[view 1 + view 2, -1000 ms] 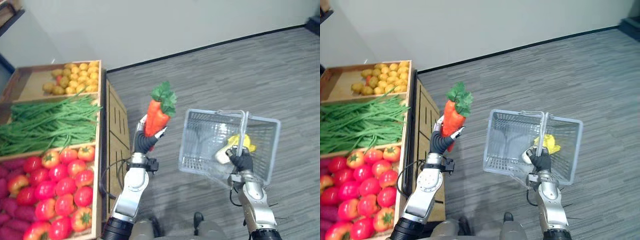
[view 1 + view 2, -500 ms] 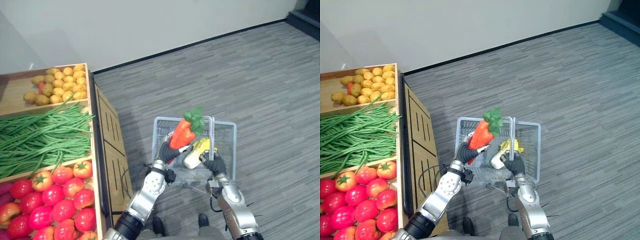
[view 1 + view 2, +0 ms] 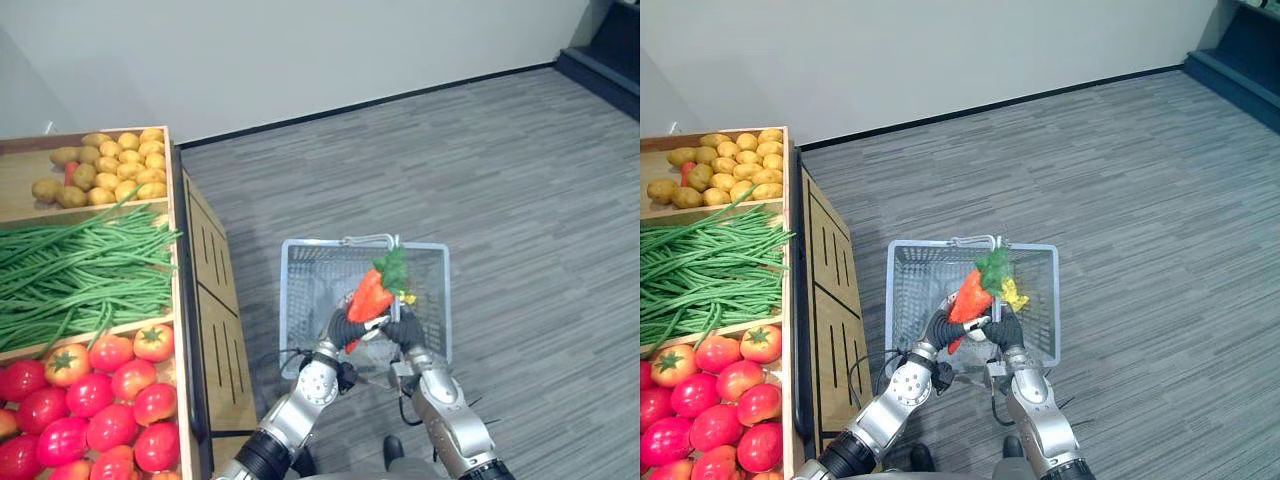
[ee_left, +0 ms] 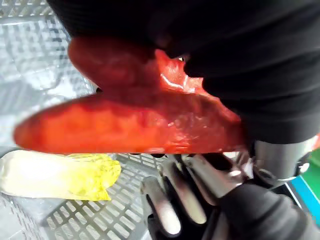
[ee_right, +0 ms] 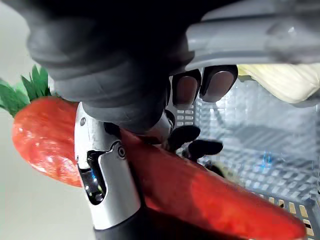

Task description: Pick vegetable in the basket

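Carrot (image 3: 370, 294): tilted, leafy top up, over the basket (image 3: 292, 290), above its mesh floor.
Left hand (image 3: 345, 326): fingers clamped round the carrot's lower half.
Right hand (image 3: 406, 329): curled round the basket handle (image 5: 250, 34), carrying it.
Already inside: pale yellow vegetable (image 4: 60, 174) on the mesh.
Doing it well: lower the tip inside the walls, clear of handle and right hand, then loosen the fingers; hold the basket level.

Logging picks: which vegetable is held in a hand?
The orange carrot with green leaves, gripped by the left hand over the basket; potatoes, beans and tomatoes lie on the stand.
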You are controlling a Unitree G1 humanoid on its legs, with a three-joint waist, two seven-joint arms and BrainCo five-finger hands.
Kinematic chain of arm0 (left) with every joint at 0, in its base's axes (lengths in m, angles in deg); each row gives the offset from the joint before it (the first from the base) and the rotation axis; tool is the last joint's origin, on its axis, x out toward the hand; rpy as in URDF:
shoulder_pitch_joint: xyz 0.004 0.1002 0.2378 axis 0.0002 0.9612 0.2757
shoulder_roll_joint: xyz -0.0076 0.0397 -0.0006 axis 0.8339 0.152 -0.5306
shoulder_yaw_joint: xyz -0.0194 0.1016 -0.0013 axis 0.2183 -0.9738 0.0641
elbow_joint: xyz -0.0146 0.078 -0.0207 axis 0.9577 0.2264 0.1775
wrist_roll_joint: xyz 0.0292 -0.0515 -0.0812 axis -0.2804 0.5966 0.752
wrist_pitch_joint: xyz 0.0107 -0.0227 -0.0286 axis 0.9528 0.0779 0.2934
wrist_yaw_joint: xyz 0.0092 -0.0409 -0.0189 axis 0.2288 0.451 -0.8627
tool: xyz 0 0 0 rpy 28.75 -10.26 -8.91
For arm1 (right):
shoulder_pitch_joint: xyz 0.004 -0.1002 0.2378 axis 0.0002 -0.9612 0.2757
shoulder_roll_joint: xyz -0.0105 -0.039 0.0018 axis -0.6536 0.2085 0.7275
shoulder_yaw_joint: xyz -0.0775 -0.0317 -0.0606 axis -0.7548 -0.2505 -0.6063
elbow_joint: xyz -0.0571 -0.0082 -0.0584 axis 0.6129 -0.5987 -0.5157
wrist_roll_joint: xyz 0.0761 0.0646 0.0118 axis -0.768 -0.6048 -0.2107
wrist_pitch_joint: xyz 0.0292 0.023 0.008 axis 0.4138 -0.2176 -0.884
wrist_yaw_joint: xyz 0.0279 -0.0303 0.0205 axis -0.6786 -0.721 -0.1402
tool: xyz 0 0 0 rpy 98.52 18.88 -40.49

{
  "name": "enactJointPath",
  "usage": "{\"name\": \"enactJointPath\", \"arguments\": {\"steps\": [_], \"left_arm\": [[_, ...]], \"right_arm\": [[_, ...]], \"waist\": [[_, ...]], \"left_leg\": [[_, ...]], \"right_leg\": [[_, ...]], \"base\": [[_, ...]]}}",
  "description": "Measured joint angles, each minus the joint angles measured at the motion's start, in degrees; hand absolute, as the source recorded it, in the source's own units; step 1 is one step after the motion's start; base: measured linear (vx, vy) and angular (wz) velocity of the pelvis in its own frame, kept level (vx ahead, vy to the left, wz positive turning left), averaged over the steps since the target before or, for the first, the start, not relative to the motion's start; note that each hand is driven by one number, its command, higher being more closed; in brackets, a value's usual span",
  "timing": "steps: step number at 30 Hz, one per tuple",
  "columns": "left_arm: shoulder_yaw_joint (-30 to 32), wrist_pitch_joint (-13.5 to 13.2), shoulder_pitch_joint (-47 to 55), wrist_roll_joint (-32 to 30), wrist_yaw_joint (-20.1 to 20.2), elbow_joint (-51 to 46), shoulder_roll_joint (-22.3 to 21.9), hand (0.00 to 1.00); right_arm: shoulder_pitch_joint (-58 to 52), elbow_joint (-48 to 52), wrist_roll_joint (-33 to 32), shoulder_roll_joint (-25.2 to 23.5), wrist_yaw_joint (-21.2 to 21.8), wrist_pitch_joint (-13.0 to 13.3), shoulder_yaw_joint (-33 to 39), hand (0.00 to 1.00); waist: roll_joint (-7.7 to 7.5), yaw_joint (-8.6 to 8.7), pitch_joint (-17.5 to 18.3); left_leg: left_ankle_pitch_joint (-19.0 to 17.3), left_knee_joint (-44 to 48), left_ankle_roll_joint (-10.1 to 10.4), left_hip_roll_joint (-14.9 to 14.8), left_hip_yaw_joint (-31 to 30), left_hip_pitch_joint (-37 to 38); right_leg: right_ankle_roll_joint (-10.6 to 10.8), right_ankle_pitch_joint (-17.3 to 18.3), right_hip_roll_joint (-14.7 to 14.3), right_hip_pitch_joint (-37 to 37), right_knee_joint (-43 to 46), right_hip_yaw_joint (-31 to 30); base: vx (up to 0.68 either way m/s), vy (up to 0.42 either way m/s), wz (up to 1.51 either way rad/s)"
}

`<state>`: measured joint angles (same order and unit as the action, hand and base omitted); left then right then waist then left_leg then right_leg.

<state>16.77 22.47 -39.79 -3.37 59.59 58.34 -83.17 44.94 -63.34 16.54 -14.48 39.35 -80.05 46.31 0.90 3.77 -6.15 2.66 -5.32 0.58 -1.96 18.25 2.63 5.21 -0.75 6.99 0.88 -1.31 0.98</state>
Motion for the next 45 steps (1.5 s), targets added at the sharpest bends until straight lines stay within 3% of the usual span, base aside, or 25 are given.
{"name": "enactJointPath", "arguments": {"steps": [5, 13, 16, 21, 26, 31, 34, 41, 45], "left_arm": [[0.6, 1.4, 0.1, -0.4, -0.7, 6.0, 0.0, 0.00], [2.5, 1.3, 0.0, -1.3, -0.7, 8.0, -0.2, 0.00], [4.6, 2.5, 0.1, -1.3, -0.6, 9.5, -0.1, 0.00], [6.6, 2.9, 0.1, -1.8, -0.3, 9.5, 0.8, 0.00], [6.8, 2.8, 0.9, -3.4, 0.7, 5.9, 1.3, 0.00], [9.1, 1.9, 5.3, -3.3, 1.9, -7.1, 1.8, 0.00], [12.7, 0.4, 8.5, -0.9, 2.7, -14.2, 1.9, 0.00], [22.6, -1.7, 18.5, 14.8, 7.2, -23.4, 2.3, 0.00], [28.5, -1.7, 21.6, 16.4, 8.2, -23.4, 2.2, 0.00]], "right_arm": [[-0.3, 0.0, -1.3, 1.1, 0.8, 0.0, -4.5, 1.00], [-1.5, 0.0, -1.4, 1.4, 2.4, 0.0, -4.7, 1.00], [-2.8, 0.0, -0.9, 0.9, 3.0, 0.0, -4.0, 1.00], [-4.4, -1.3, 5.3, -2.2, 2.7, 0.0, 1.3, 1.00], [-4.4, -3.4, 8.8, -3.7, 1.3, 0.0, 5.7, 1.00], [-5.0, -3.5, 9.3, -3.4, 0.4, 0.0, 11.4, 1.00], [-5.1, -3.5, 9.7, -3.4, 0.0, 0.0, 16.0, 1.00], [-7.5, -3.4, 13.1, -3.0, -0.3, 0.0, 27.3, 1.00], [-9.9, -3.4, 13.8, -2.9, 0.0, 0.0, 31.5, 1.00]], "waist": [[-0.03, 0.05, 0.2], [-0.53, 0.05, 0.7], [-0.72, 0.33, 0.8], [-0.72, 0.36, 0.8], [-0.71, 0.29, 0.8], [-0.71, 0.25, 0.8], [-0.62, 0.16, 0.8], [0.07, -0.04, 1.2], [1.36, -0.15, 2.1]], "left_leg": [[0.3, -0.1, 0.1, -0.1, -0.3, 0.0], [0.4, -0.4, 0.1, -0.1, -0.3, -0.2], [0.5, -0.2, 0.2, -0.1, -0.6, -0.2], [0.7, -0.2, 0.4, -0.1, -1.4, -0.1], [0.8, -0.5, 0.4, -0.1, -2.2, -0.1], [0.8, -0.2, 0.4, -0.2, -2.1, -0.2], [0.8, -0.2, 0.4, -0.1, -2.2, -0.2], [0.8, -0.4, 0.4, 0.2, -3.7, -0.3], [0.8, -0.5, 0.4, 0.3, -4.4, -0.3]], "right_leg": [[-0.2, -0.3, -0.2, 0.0, 0.0, 0.2], [-0.2, -0.8, -0.2, -0.1, -0.9, 0.3], [-0.1, -0.9, -0.6, 0.5, -1.1, 0.7], [0.0, -1.1, -0.6, 1.5, -2.1, 2.0], [-0.1, -1.2, -0.5, 1.9, -2.7, 2.7], [-0.1, -1.2, -0.4, 1.8, -2.6, 2.4], [-0.1, -1.2, -0.6, 1.9, -2.3, 2.5], [0.2, -0.6, -0.3, 1.9, -1.6, 4.2], [0.2, 0.1, -0.2, 2.0, -0.8, 5.2]], "base": [[-0.05, -0.015, 0.01], [-0.03, 0.000, 0.00], [0.02, -0.020, 0.05], [0.00, -0.018, 0.11], [-0.03, -0.010, 0.06], [0.00, 0.000, 0.00], [0.00, -0.006, 0.01], [-0.03, -0.004, 0.11], [-0.02, -0.003, 0.12]]}}
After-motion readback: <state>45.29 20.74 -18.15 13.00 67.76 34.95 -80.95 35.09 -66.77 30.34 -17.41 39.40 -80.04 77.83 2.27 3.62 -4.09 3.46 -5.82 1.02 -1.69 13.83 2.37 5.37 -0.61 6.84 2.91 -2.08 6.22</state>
